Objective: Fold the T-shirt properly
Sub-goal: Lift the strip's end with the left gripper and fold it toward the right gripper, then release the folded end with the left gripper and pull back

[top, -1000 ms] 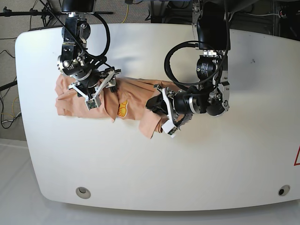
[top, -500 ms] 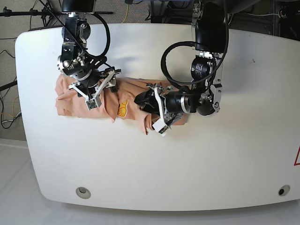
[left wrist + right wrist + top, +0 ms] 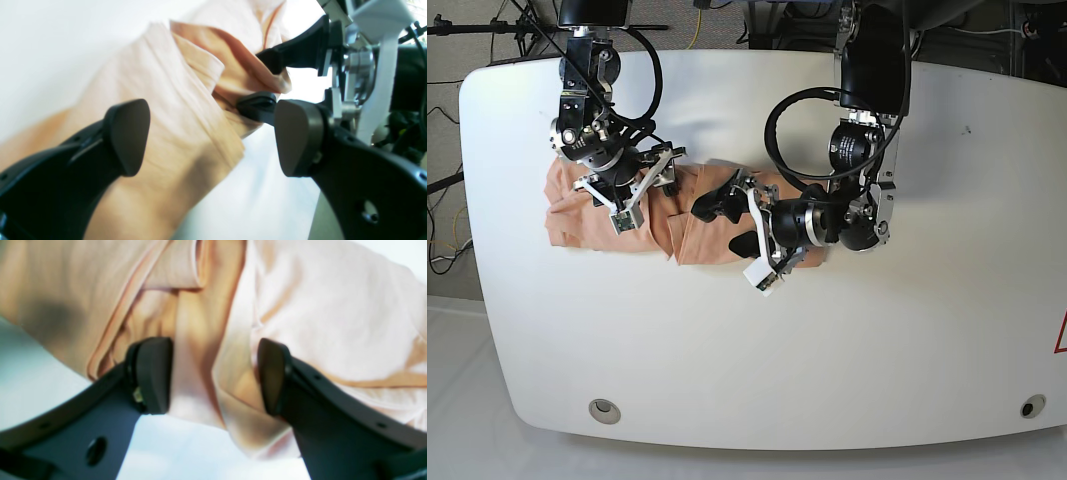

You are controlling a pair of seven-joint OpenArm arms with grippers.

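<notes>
T-shirt [image 3: 692, 215] bunched on white desk [image 3: 847, 340]. Left claw [image 3: 210, 136] wide open, empty over cloth; right claw [image 3: 213, 373] parted, straddling ridge (grip uncertain). Risk: loose flap springs back, snags pads.

Counting as I go: one soft peach-pink cloth T-shirt [image 3: 597, 205], bunched into folds, and that is the only fabric here. One white rounded tabletop [image 3: 907, 340] beneath it. Two black-and-silver arms of mine over it, so two grippers: my left gripper [image 3: 727, 225] and my right gripper [image 3: 639, 195]. Each carries two dark fingers [image 3: 128, 133], four in all. Two small round metal fittings [image 3: 604, 410] sit in the table's near edge, one towards each corner.
</notes>
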